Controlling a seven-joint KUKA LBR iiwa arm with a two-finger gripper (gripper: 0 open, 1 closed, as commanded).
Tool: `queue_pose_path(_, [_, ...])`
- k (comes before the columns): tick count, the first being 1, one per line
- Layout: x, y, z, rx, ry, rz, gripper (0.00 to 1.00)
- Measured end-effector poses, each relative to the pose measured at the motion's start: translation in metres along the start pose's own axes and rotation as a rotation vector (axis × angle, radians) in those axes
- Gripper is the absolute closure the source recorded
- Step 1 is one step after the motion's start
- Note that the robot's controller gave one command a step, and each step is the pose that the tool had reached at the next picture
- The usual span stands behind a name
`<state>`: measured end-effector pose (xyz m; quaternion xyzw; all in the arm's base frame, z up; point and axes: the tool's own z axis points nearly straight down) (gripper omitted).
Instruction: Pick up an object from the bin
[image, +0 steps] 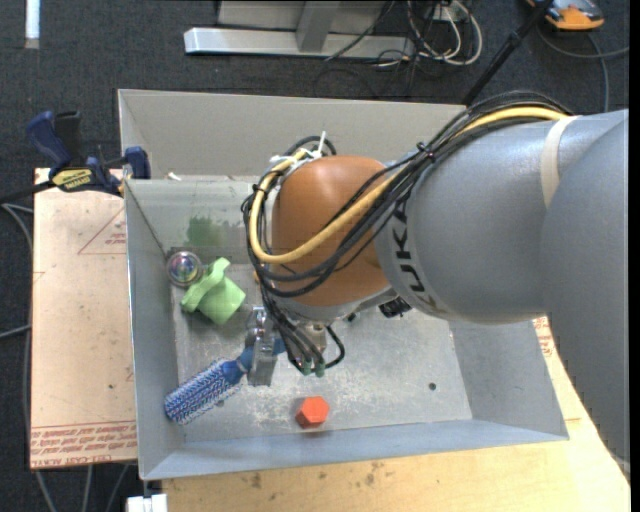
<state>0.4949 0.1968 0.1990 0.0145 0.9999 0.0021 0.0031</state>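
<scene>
My gripper (260, 362) reaches down from under the orange cover to the bin's floor, left of centre. Its fingertips sit at the right end of a blue brush (203, 391), which lies slanted toward the bin's lower left. The brush's handle end meets the fingers, and whether they are closed on it is not visible. A green soft toy (214, 295) lies just above and left of the gripper. A small orange-red block (313, 412) rests on the floor below and to the right.
A shiny, iridescent small ball (184, 266) sits by the left wall beside the green toy. A dark small thing (393, 308) peeks out under the arm at the right. The arm and its cover hide the bin's middle and upper right.
</scene>
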Motion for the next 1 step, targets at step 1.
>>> queue_pose_path(1, [-0.0222, -0.008, -0.1167, 0.001, -0.004, -0.019, 1.0])
